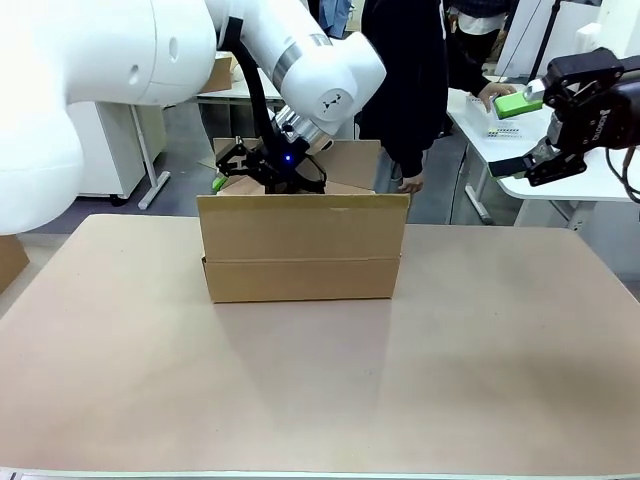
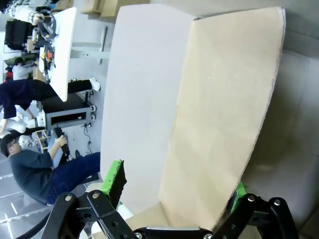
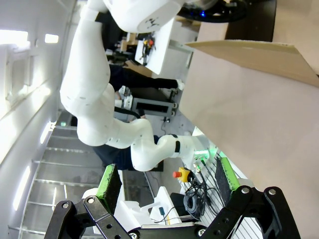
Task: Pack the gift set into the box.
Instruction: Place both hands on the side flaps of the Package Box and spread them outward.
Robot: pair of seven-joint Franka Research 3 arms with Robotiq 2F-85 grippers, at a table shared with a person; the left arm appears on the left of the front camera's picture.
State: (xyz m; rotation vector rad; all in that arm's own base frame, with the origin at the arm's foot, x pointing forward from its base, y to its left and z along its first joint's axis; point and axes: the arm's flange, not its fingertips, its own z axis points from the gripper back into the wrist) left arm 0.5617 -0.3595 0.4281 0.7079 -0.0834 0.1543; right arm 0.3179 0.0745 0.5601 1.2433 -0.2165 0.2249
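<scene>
The box, a large brown carton, stands at the middle of the table with its near flap raised. My left gripper hangs over the box's back left part, open. In the left wrist view a broad cardboard flap of the box rises between its green pads, which stand wide apart. My right gripper is up in the air at the far right, open and empty; its green pads are spread, with the box far off. The gift set is out of view.
A person in dark clothes stands just behind the box, one hand hanging by its right rear corner. A white side table lies behind my right gripper. The tan tabletop stretches bare in front of the box.
</scene>
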